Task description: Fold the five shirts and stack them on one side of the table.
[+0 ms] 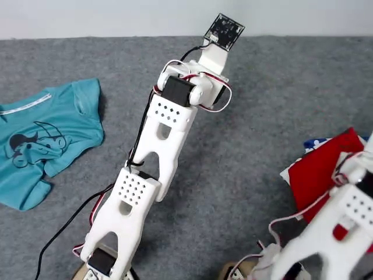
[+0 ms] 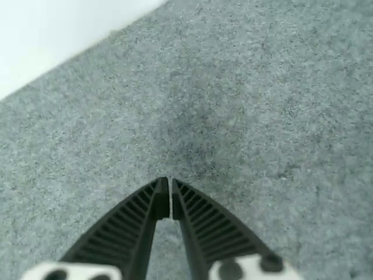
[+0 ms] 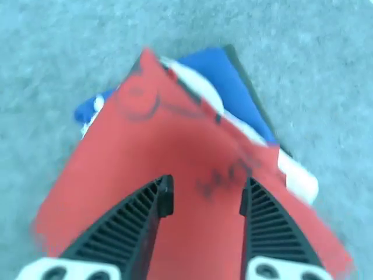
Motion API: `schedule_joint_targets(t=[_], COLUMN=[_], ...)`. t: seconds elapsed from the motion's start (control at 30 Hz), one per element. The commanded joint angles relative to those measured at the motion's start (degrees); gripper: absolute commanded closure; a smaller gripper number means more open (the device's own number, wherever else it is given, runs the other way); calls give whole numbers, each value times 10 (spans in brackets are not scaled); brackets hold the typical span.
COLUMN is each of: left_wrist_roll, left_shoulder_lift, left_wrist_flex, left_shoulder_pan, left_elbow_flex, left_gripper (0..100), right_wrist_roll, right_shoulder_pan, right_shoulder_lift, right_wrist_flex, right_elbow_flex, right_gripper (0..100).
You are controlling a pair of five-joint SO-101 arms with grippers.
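Right fingers (image 3: 168, 198): spread apart, holding nothing, directly above the red shirt (image 3: 175, 134). That shirt tops a folded stack at the right side of the bench (image 1: 262, 116), with a blue shirt (image 3: 215, 67) and white cloth beneath. Teal shirt (image 1: 46, 140): lying spread and rumpled at the left side. Left fingers (image 2: 170, 189): tips closed together, empty, over bare bench near the far wall (image 2: 52, 29).

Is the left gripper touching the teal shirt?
Apart. In the high view the teal shirt lies well clear of the left arm; the left gripper is shut over bare carpet.
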Motion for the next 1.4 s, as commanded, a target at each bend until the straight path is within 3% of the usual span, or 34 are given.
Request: schedule_joint_targets(t=[0.0, 0.23, 0.47, 0.87, 1.03, 1.13, 1.27, 1.37], left_wrist_roll=[-8, -8, -8, -8, -8, -8, -4, -3], left_shoulder_lift=[-5, -5, -5, -36, -98, -118, -112, -84], left_wrist_flex=[3, 3, 3, 2, 4, 46, 109, 108], left_shoulder_pan=[4, 4, 4, -33, -118, -197, -334, -455], left_elbow_flex=[-6, -6, -6, -53, -50, -49, -49, -49], left_gripper=[986, 986, 986, 985, 985, 972, 878, 852], right_wrist_roll=[-7, -44, -54, -59, -54, -53, -48, -65], right_shoulder_pan=[-7, 24, 44, 57, 61, 67, 86, 109], right_shoulder_lift=[124, 434, 636, 525, 444, 396, 360, 342], right_wrist_flex=[-90, -133, 66, 421, 487, 489, 488, 488], right_elbow_flex=[-25, -229, -534, -788, -796, -770, -740, -738], right_gripper=[801, 801, 801, 801, 798, 799, 798, 798])
